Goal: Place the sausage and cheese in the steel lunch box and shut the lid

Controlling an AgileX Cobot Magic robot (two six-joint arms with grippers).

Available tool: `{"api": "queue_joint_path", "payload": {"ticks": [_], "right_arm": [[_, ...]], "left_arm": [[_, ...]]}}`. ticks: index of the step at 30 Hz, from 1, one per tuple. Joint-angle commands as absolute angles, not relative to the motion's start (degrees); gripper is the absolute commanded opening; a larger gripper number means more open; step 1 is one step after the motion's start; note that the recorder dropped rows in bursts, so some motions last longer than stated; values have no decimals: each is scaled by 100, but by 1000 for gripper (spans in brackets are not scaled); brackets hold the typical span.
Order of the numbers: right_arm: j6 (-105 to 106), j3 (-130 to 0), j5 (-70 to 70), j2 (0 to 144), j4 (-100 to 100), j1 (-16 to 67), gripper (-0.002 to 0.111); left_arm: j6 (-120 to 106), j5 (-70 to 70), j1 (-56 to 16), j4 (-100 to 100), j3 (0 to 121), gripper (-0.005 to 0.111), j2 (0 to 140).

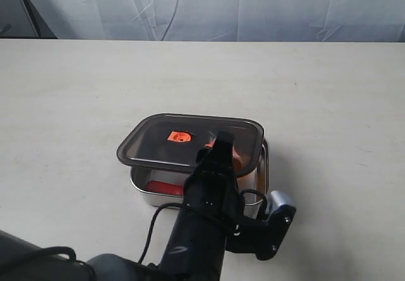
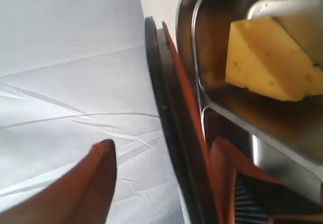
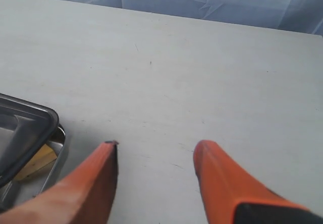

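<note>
Exterior view: lid [image 1: 169,149] sits offset atop steel lunch box [image 1: 152,196]; left jaws apart, right jaws apart; align, then press evenly.

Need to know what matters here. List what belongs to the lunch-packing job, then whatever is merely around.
Job: sausage, cheese, steel lunch box, lid.
Merely around: table, white backdrop cloth. Nothing else is loose.

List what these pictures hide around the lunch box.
- Glossy red sausage: exterior view, right end behind the left arm.
- Yellow cheese wedge: left wrist view, one end cut off by the frame edge.
- Shiny steel lunch box: exterior view, near corner behind that arm.
</note>
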State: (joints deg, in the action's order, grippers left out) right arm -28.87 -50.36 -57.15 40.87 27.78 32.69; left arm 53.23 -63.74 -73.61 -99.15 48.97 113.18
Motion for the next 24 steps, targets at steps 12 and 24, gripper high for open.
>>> {"api": "queue_joint_path", "payload": {"ticks": [12,24], "right_arm": [[-2894,-5003,-5560,4052,2775,3271,49],[-2894,-5003,-5513,4052,2775,3271,49]], "left_arm": [[5223,-6666,-7623,-9848,4920,54,11335],[5223,-6723,-8152,-9724,4920,54,11335]]}}
